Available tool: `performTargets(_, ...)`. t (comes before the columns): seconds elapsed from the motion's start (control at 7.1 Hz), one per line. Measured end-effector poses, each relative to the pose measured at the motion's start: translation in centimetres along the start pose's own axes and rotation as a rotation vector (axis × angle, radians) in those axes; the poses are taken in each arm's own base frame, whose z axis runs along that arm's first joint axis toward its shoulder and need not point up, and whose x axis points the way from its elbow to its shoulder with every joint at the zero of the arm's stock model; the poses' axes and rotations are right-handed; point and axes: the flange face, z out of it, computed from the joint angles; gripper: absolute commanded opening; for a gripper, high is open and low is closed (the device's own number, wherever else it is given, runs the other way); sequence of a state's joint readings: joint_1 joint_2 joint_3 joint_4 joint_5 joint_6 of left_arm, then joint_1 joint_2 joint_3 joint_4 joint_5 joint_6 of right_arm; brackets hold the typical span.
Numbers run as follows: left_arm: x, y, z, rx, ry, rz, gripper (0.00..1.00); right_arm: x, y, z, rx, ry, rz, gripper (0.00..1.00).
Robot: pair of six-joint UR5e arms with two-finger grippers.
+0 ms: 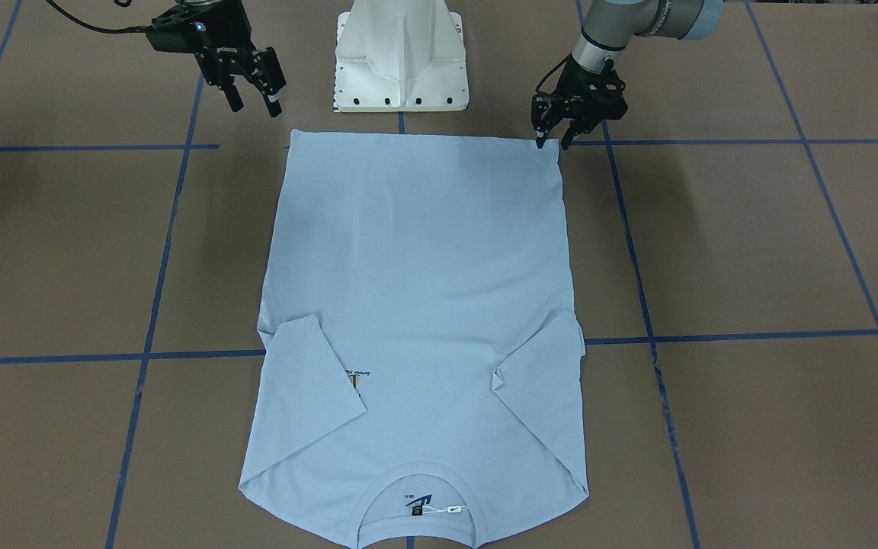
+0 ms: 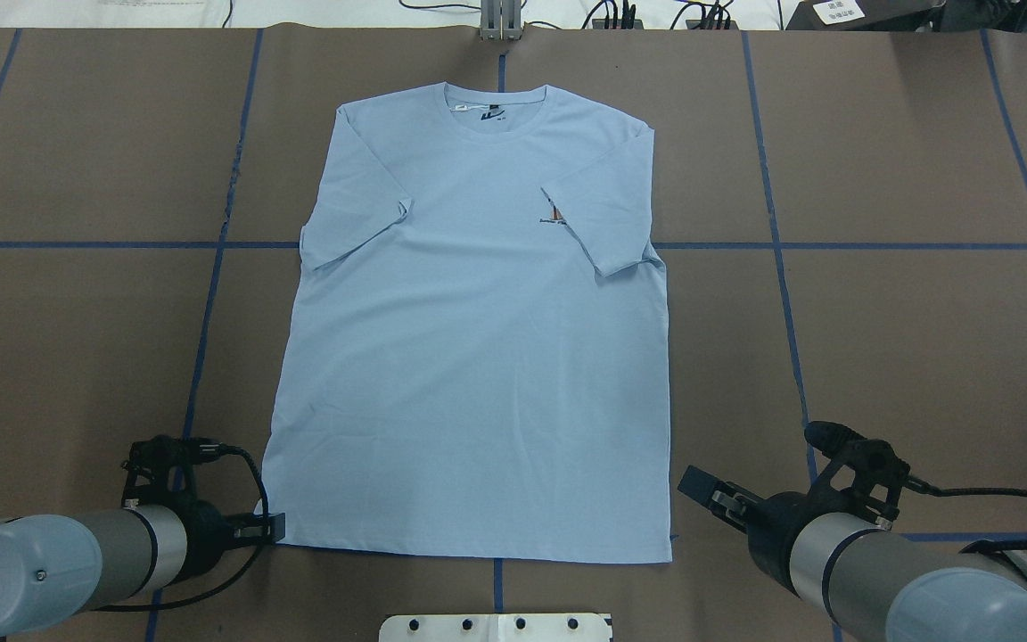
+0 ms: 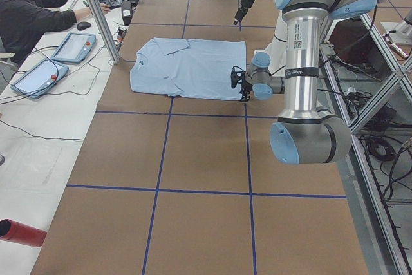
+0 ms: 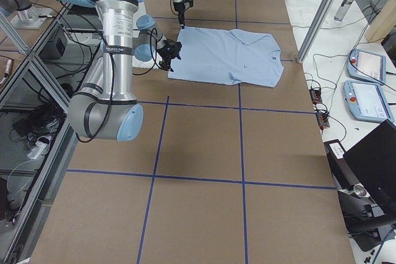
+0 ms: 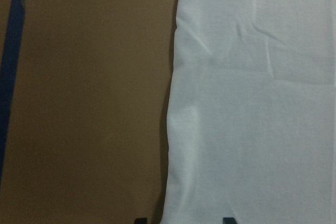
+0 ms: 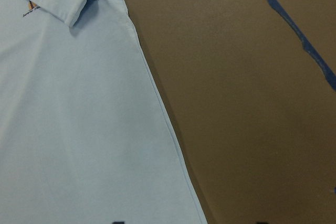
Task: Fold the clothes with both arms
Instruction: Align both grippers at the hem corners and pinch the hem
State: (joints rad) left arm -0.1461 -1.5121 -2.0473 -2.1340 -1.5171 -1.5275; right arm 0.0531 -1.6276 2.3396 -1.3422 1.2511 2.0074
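Observation:
The pale blue T-shirt (image 1: 416,305) (image 2: 478,357) lies flat on the brown table, front up. Both short sleeves are folded inward and its collar (image 2: 496,111) points away from the robot. One sleeve half covers the small chest print (image 2: 554,214). My left gripper (image 1: 552,142) (image 2: 278,528) is open and low at the hem corner on its side. In the left wrist view its fingertips (image 5: 227,220) straddle the shirt's edge (image 5: 173,129). My right gripper (image 1: 256,103) (image 2: 701,490) is open and empty, raised just outside the other hem corner.
The white pedestal base (image 1: 401,61) stands just behind the hem. Blue tape lines (image 2: 210,294) cross the table. In the exterior left view a person (image 3: 32,11) sits at a side bench with tablets (image 3: 74,46). A red cylinder (image 3: 19,232) lies at that bench's near end.

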Motion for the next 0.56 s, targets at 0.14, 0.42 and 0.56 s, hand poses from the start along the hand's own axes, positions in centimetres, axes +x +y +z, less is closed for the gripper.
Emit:
performTargets(0.14,0.02,0.05,0.02,-0.001,0.0,-0.001,0.24,0.01,0.06,0.0,-0.001,0.0,0.0,0.87)
performTargets(0.42,0.02,0.09,0.04,-0.002,0.0,-0.004,0.19,0.07,0.21,0.11,-0.002,0.002,-0.002,0.87)
performTargets(0.56,0.02,0.09,0.04,-0.002,0.0,-0.005,0.0,0.12,0.35,0.19,-0.003,0.003,-0.005,0.87)
